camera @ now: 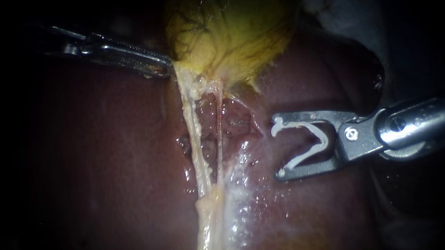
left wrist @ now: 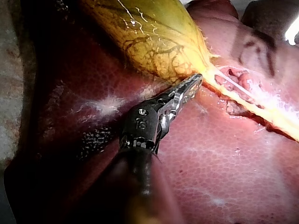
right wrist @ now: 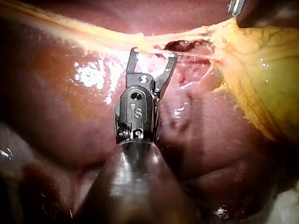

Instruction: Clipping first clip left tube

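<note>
Left tube (camera: 195, 131) runs as a pale yellow strand from the gallbladder (camera: 231, 35) at top centre down to the bottom centre of the endoscope view, with a thinner reddish tube (camera: 218, 135) just to its right. Both lie over raw, pitted tissue on the wet, glistening liver (camera: 105, 160), which fills the frame; the edges fall into darkness. My left instrument (camera: 162, 68) comes in from the upper left, jaws closed on the gallbladder's lower edge. My right instrument (camera: 277, 150) stands at centre right, well apart from both tubes, its jaws spread wide around a white clip (camera: 326, 143) that lines both of them.

From the left wrist, my left instrument (left wrist: 194, 83) has its jaws together at the gallbladder's (left wrist: 149, 32) narrow end, where the yellow strand (left wrist: 266, 114) leads away across the mottled liver (left wrist: 224, 168).

From the right wrist, my right instrument (right wrist: 154, 53) has its spread jaws pointing at the strand (right wrist: 93, 41), which crosses just ahead of their tips. The thinner reddish tube stands between them. The liver (right wrist: 56, 116) shines beside the shaft.
</note>
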### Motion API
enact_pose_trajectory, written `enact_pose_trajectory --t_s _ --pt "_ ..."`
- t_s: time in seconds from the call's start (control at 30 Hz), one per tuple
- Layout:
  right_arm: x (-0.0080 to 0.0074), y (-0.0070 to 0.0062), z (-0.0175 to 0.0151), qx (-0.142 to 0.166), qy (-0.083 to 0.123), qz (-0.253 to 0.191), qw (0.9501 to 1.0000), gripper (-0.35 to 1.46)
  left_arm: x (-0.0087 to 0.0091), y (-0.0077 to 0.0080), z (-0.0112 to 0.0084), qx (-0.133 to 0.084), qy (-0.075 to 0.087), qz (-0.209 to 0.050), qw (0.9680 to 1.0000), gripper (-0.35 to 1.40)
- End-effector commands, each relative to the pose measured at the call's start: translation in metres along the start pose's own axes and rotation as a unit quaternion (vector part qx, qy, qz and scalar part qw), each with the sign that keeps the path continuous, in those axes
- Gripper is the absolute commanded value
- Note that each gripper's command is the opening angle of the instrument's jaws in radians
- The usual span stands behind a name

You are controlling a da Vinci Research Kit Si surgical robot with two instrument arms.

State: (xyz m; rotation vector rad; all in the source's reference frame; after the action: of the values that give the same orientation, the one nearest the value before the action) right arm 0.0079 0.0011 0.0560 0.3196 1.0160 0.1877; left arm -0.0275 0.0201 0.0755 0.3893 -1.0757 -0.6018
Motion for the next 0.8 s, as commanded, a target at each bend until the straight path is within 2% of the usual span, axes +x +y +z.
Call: enact_pose_trajectory --t_s 0.03,0.33,0.67,0.8 --pt "0.0 0.0 0.0 0.0 0.0 0.0 1.0 0.54 0.0 0.0 0.0 0.0 0.0 0.0 1.0 -0.35" --pt "0.0002 -0.0002 0.0015 -0.002 0.0 0.02 0.9998 0.54 -0.0001 -0.0001 -0.0001 0.0 0.0 0.0 1.0 -0.35" --pt "-0.001 -0.0014 0.007 0.022 0.007 0.067 0.9975 0.53 -0.0003 -0.0003 -0.0002 0.0 0.0 -0.001 1.0 -0.35" --pt "-0.0018 -0.0015 0.009 0.031 0.007 0.096 0.9948 0.53 -0.0003 -0.0003 -0.0003 0.0 0.0 -0.001 1.0 -0.35"
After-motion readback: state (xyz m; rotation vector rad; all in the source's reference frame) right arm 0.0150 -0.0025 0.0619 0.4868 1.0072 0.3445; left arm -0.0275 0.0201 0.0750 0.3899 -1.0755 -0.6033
